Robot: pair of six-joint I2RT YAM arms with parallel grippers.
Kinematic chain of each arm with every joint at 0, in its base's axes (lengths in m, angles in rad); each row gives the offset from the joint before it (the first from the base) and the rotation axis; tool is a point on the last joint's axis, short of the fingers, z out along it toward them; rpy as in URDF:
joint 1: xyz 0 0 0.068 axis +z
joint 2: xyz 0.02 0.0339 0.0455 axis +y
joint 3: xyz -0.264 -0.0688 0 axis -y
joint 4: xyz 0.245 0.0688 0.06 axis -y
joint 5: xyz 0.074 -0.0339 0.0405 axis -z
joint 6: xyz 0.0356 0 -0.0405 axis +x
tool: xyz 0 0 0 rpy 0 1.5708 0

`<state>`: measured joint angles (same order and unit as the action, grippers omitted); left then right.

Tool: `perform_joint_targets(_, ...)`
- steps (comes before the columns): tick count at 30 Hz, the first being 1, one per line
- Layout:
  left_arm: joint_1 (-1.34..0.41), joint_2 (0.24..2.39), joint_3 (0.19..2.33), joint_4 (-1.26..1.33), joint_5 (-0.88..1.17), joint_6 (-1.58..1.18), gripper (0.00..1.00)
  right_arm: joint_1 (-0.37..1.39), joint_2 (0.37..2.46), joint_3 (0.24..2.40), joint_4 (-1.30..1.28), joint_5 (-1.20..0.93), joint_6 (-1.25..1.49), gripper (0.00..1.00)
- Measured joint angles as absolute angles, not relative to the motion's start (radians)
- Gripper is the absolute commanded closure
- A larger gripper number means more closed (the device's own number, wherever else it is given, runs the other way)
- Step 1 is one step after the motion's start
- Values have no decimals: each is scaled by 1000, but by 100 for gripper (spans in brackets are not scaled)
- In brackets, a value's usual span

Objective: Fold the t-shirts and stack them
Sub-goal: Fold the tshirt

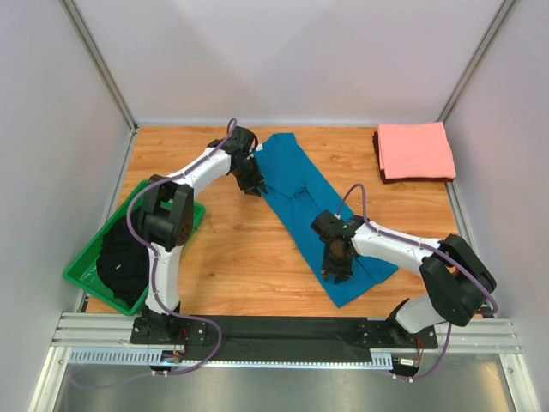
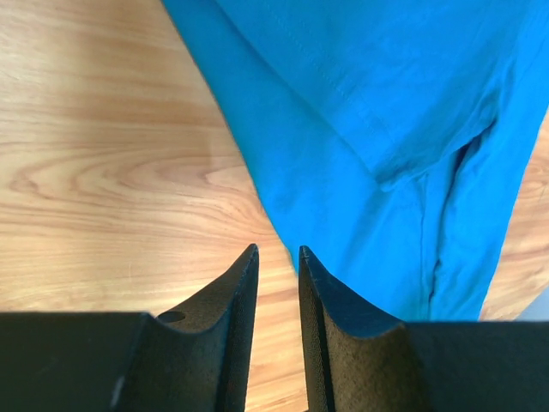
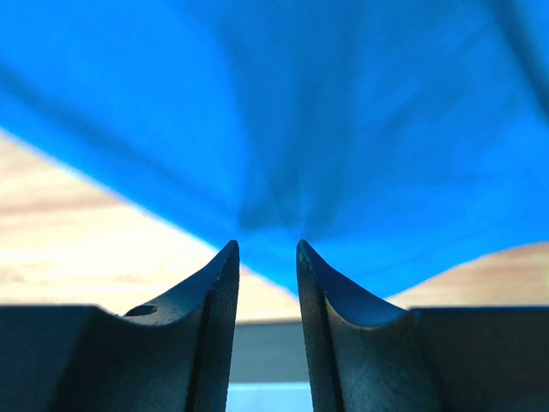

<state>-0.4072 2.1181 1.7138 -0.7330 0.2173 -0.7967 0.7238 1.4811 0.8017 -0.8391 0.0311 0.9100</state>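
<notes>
With the salmon-pink t-shirt (image 1: 418, 150) folded at the far right corner of the bench (image 1: 232, 257) and the teal-blue t-shirt (image 1: 296, 184) a half-folded diagonal strip mid-bench, unstacked, the left jaws stand narrowly apart and empty at its edge, while the right jaws, equally narrow, meet puckered cloth, grip not determinable.

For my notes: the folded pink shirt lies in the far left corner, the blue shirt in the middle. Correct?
No: the top external view shows the pink shirt in the far right corner. The blue shirt is in the middle.
</notes>
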Motion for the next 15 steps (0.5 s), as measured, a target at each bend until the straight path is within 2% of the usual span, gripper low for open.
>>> perform_joint_targets(6, -421, 2164, 1732, -734, 225, -781, 68, 752, 1446, 925, -953, 36, 945, 64)
perform_joint_targets(15, -424, 2318, 1940, -802, 189, -802, 74, 749, 1334, 1046, -1036, 91, 906, 64)
